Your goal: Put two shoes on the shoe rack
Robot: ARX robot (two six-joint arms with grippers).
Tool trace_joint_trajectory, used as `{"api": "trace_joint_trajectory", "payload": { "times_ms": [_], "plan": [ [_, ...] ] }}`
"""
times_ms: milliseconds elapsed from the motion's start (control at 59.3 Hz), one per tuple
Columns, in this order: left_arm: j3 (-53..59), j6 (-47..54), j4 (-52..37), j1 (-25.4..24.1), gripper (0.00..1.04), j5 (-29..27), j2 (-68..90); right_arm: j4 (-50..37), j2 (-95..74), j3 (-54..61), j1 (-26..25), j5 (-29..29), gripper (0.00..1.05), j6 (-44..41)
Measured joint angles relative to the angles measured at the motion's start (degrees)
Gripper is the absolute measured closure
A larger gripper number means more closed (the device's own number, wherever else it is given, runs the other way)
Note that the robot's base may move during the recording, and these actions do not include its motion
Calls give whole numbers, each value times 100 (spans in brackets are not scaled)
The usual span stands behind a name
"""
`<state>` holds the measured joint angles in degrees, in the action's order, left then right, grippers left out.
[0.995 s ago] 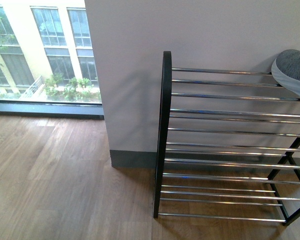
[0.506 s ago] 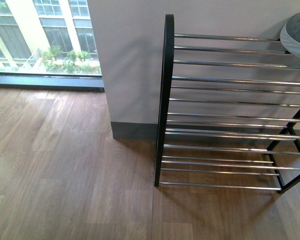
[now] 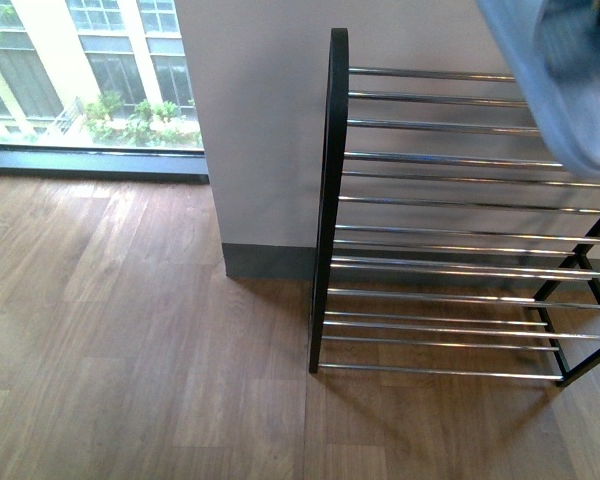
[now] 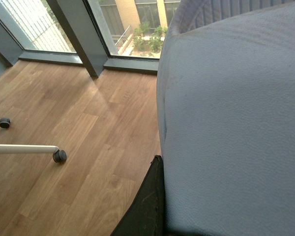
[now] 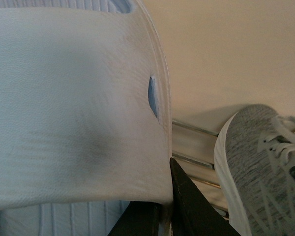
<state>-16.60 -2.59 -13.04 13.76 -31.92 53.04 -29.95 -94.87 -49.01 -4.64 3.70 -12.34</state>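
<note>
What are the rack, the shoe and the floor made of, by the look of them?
Rack: the frame looks like black painted metal; the bars are shiny, mirror-like, probably chrome.
Shoe: grey flecked knit upper, with a smooth white sole, likely foam or rubber.
Floor: wood-grain planks, either wood or laminate.

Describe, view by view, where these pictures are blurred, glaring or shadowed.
Front view: shoe smeared by motion blur; rack sharp, its shadow on the wall. Left wrist view: window overexposed. Right wrist view: near shoe's upper soft, second shoe sharper.
</note>
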Motion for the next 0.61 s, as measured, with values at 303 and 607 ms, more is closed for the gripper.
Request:
{"api": "trace_joint_trajectory", "payload": {
  "times_ms": [303, 607],
  "plan": [
    [0, 0, 0, 0, 103, 0, 0, 498, -1556, -1222, -146, -350, 103, -391],
    [0, 0, 0, 0, 103, 0, 0, 1062, -2490, -2448, -503, -831, 103, -728]
  ]
}}
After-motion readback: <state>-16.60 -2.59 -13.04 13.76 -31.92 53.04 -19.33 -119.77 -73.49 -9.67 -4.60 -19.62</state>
